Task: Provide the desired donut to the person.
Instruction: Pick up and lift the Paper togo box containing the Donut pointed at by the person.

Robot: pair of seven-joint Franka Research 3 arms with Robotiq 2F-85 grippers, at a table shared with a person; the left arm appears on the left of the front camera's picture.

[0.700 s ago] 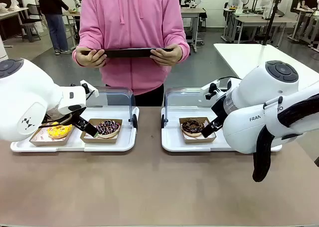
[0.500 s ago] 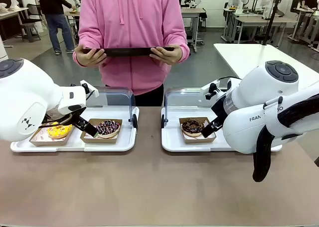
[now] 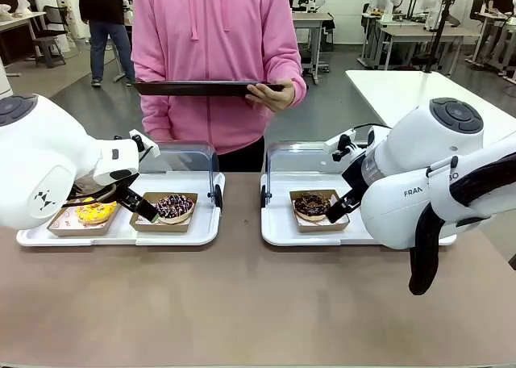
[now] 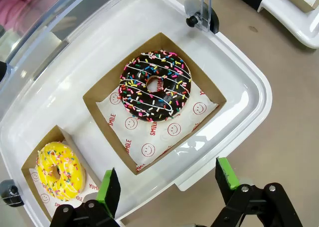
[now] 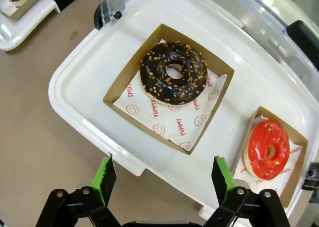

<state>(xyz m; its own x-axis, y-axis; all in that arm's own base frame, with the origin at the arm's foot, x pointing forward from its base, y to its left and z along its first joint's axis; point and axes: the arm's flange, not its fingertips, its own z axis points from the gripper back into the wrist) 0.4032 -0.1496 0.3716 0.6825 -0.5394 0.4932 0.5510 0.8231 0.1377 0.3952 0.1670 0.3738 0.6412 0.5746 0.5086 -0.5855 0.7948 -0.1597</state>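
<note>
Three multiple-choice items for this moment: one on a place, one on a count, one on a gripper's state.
1. Where is the red donut? A) in the person's hand; B) in the right tray, beside the nut-topped chocolate donut; C) on the bare table.
2. How many donuts lie in the trays? A) two; B) three; C) four.
3. The left gripper is: A) open and empty; B) shut on a donut; C) shut on a box.
Answers: 1 B, the right wrist view shows both in one tray. 2 C, adding the yellow donut and the sprinkled chocolate donut. 3 A, its green pads stand apart, gripping nothing.
</note>
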